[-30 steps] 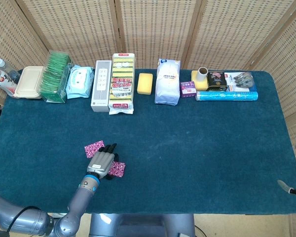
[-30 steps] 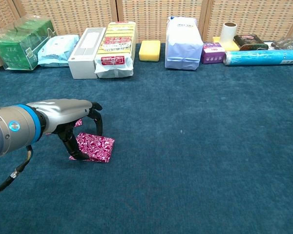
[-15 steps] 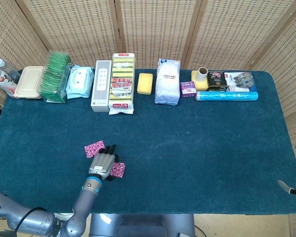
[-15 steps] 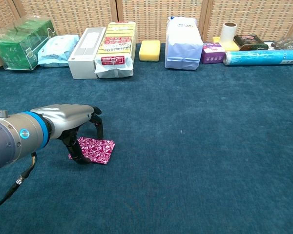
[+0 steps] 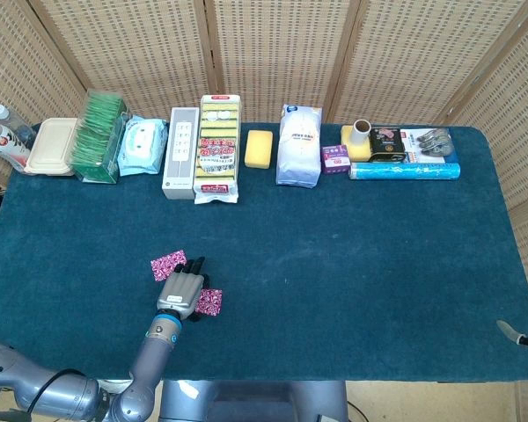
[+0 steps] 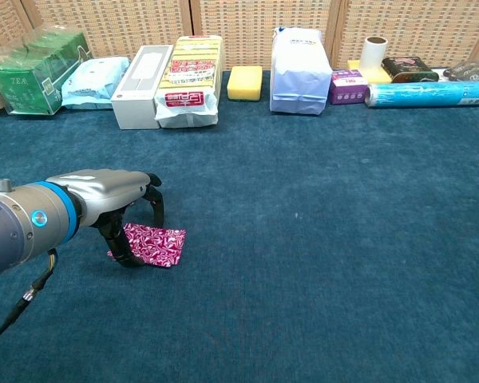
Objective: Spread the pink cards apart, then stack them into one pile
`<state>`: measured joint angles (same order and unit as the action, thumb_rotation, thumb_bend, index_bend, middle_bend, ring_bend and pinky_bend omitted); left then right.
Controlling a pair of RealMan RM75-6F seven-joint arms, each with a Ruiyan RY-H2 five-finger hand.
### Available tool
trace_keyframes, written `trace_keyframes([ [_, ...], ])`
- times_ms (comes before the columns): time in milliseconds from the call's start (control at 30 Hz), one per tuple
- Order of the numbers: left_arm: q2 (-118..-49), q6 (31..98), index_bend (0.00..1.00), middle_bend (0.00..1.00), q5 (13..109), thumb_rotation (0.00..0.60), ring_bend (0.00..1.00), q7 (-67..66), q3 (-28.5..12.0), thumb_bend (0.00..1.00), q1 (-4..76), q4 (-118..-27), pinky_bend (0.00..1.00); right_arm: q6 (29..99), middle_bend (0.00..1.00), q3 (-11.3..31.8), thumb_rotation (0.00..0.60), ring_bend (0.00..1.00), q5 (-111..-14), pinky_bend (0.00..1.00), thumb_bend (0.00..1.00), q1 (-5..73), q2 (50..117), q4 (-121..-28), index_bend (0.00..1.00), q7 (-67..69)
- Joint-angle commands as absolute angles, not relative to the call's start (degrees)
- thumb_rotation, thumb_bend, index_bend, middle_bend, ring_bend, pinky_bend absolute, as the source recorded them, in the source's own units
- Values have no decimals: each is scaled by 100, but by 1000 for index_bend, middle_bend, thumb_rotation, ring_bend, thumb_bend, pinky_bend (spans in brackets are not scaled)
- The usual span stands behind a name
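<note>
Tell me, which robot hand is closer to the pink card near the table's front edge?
Left. The left hand is right on top of that pink card, fingers arched over it. The right hand is far off at the table's right edge.

Hidden and cut-off parts around the left hand

The grey metal left hand (image 6: 120, 209) covers the near-left edge of the pink patterned card (image 6: 153, 243) under its dark fingers (image 6: 156, 202), so whether they press or pinch it cannot be told; in the chest view the second pink patterned card (image 5: 168, 265), just beyond the hand, is hidden behind it. The right hand (image 5: 521, 334), far off, is cut by the picture's edge.
</note>
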<state>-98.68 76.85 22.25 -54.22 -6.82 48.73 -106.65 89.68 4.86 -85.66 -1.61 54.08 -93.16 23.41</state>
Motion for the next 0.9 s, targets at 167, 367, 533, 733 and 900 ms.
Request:
trace_keyframes([
  [167,-9851,7666,358,0,2182,600,0,-5452,-700,181,4873,-10705,103,8966,79,486,600,14,-8562,0,0,-161,5411,-9312,118,2344],
  [367,-9805,7680,315,0,2165,600,0,-5492,-730,164,4887,-10756,103,8955,81,482,600,14,-8563,0,0,-156,5411,-9320,118,2325],
  [533,-9760,7781,313,0,2102,600,0,-5594,-754,160,4911,-10842,103,8953,81,480,600,14,-8559,0,0,-158,5404,-9333,118,2319],
  [733,-9641,7897,313,0,2427,600,0,-5363,-777,160,4810,-10925,102,8954,81,483,600,13,-8554,0,0,-159,5406,-9321,118,2339],
  [900,-9295,8162,313,0,2740,600,0,-5011,-783,161,4548,-11035,103,8948,81,487,600,14,-8562,0,0,-149,5398,-9326,118,2355],
])
